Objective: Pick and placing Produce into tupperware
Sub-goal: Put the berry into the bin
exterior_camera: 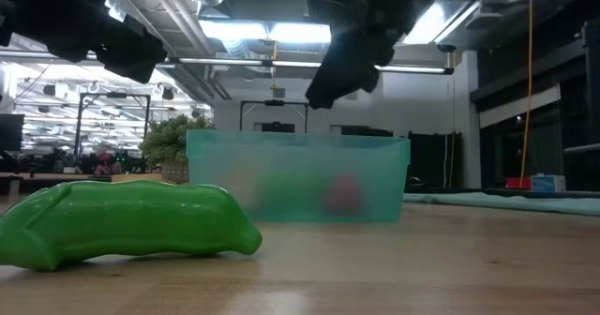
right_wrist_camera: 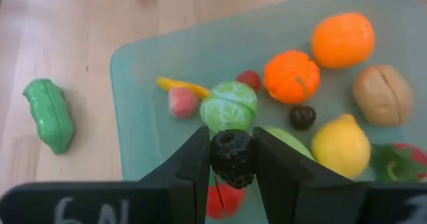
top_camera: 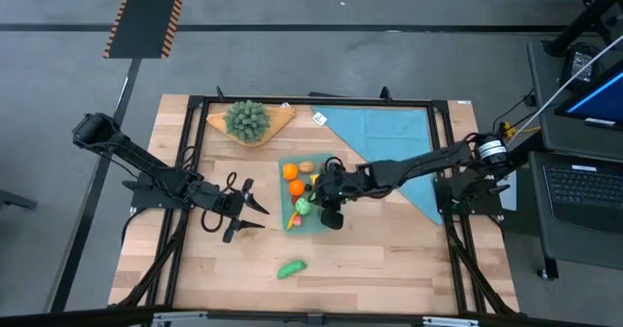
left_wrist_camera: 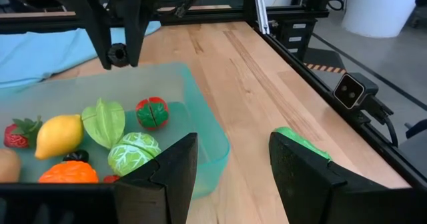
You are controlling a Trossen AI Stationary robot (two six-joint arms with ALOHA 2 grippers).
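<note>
Down at the near edge of the table (top_camera: 389, 269), a green pea pod (top_camera: 291, 268) lies alone on the bare wood, well apart from everything else and about five o'clock from the left gripper (top_camera: 245, 210). In the low view that same pod fills the foreground, lying on its side.

Moving up: the left gripper hovers over open wood at nine o'clock from the tupperware (top_camera: 292, 162), fingers (left_wrist_camera: 167, 177) spread apart with nothing between them (its wrist view shows the container's corner and the pod through the gap).

Now the action: the right gripper (right_wrist_camera: 231, 159) sits above the tupperware's near half, its jaws clamped on a small dark bumpy berry (right_wrist_camera: 231, 157), held up over the contents, not resting on them.

Inside the teal-green tupperware there is a crowd: a green cabbage (right_wrist_camera: 229, 107) directly below the gripper, a small pink piece (right_wrist_camera: 181, 103) and a yellow-orange sliver (right_wrist_camera: 183, 87) beside it, a ridged orange (right_wrist_camera: 291, 76), a smooth orange (right_wrist_camera: 342, 40), a brown one (right_wrist_camera: 382, 95), a lemon (right_wrist_camera: 341, 145), a second dark berry (right_wrist_camera: 302, 117), and a strawberry (right_wrist_camera: 400, 161) at the edge. Something red lies under the fingers, hard to identify.

Farther back, at eleven o'clock from the container, a bushy green bunch (top_camera: 246, 119) stands on a wooden board (top_camera: 277, 121); at one o'clock lies a light-blue cloth (top_camera: 384, 132), the right arm stretching across it.
</note>
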